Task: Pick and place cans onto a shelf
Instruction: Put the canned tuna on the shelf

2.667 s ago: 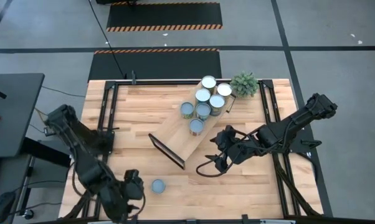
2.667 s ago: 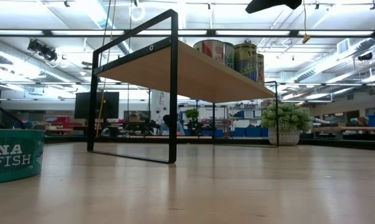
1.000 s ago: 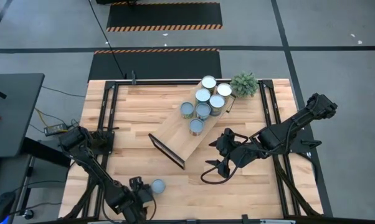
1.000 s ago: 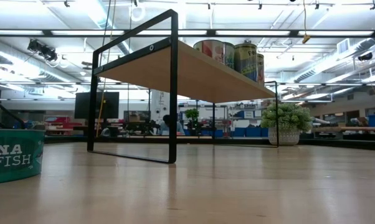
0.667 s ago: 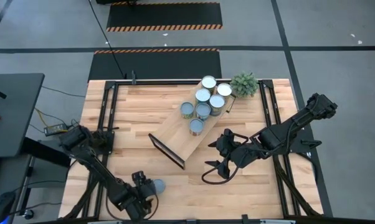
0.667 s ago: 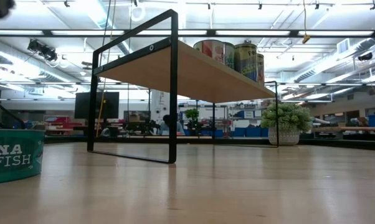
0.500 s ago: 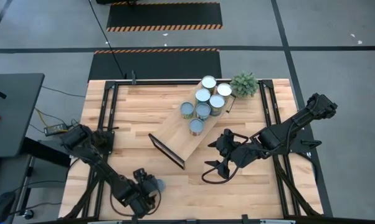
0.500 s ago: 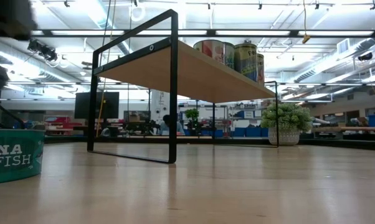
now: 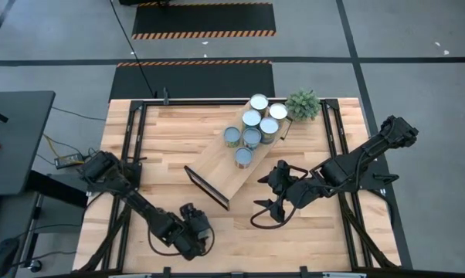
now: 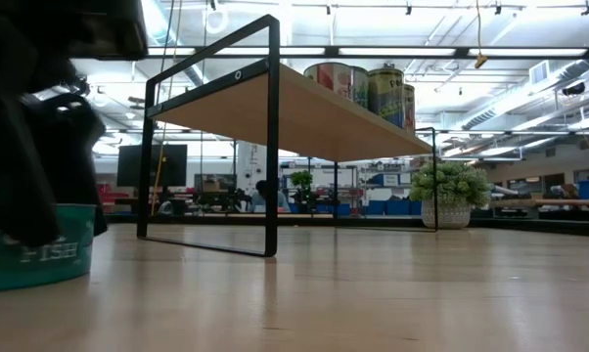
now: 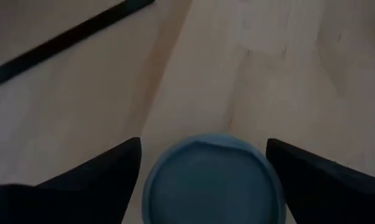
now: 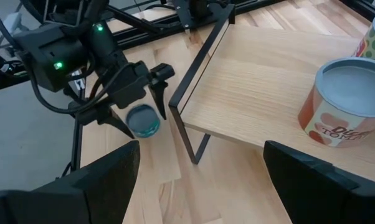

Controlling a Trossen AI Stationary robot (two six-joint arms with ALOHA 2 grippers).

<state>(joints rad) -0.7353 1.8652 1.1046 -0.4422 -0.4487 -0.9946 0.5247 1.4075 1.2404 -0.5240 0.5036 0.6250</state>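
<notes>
Left gripper [image 11: 203,180] spread wide, over the loose can [image 11: 212,180] on the table [image 9: 163,147] near the front edge; can sits between the two fingers [image 11: 94,180], not pinched, gaps on both sides. Shelf [image 9: 225,166] lies diagonal mid-table with seven cans [image 9: 252,127] on its far end. Right gripper [image 9: 265,212] open, holding nothing, hovers just right of the shelf's near end.

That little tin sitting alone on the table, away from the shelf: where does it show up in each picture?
High view: hidden under the left pincer.
Low view: tin at far left, behind a dark finger.
Left wrist view: bottom centre, between the fingers.
Right wrist view: left of centre.
Shared landmark: the shelf's dark end frame.
</notes>
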